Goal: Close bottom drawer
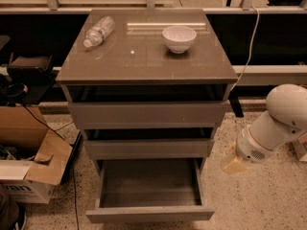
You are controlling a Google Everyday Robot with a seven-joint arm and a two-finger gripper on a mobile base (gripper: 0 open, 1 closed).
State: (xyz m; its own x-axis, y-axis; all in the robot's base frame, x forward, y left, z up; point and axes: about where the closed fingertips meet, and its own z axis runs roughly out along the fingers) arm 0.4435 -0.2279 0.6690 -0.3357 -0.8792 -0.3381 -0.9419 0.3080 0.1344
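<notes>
The bottom drawer [149, 213] is the lowest of three grey-brown drawers in the cabinet. It is pulled far out toward me and its shallow box is empty inside. The two drawers above it stand out only a little. My gripper [233, 163] hangs on the white arm to the right of the cabinet, beside the bottom drawer's right wall, a short way off and not touching it. It points down and left toward the drawer.
A plastic water bottle [98, 31] lies on the cabinet top [144, 61], and a white bowl [179, 37] stands there. An open cardboard box [29, 157] sits on the floor at the left. A cable [249, 51] hangs at the right.
</notes>
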